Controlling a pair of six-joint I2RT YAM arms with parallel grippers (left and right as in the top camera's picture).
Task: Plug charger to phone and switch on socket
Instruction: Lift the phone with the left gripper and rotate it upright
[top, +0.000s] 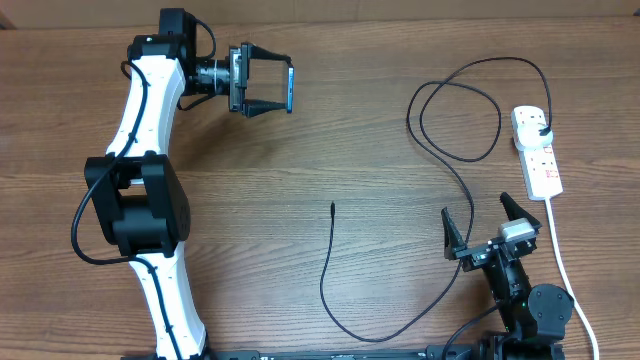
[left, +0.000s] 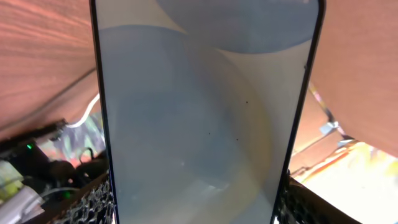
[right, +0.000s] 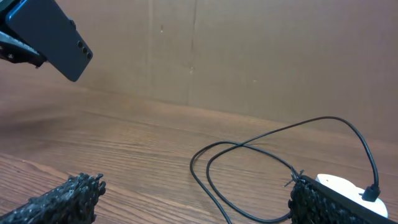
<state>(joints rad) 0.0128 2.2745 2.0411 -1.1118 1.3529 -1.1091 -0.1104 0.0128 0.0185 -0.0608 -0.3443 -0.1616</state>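
The left arm reaches forward, wrist level. The left gripper (top: 286, 85) pinches the phone (top: 291, 88) on edge between its fingertips, held up off the table (top: 330, 130). The right gripper (top: 475, 207) hovers well up with fingers gaping, empty, and the charger (top: 325, 270) trails just beside them.

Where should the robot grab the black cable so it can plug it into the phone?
Grab the cable just behind its small tip, from straight above, fingers either side. That end lies flat and straight on the table, away from the loops.
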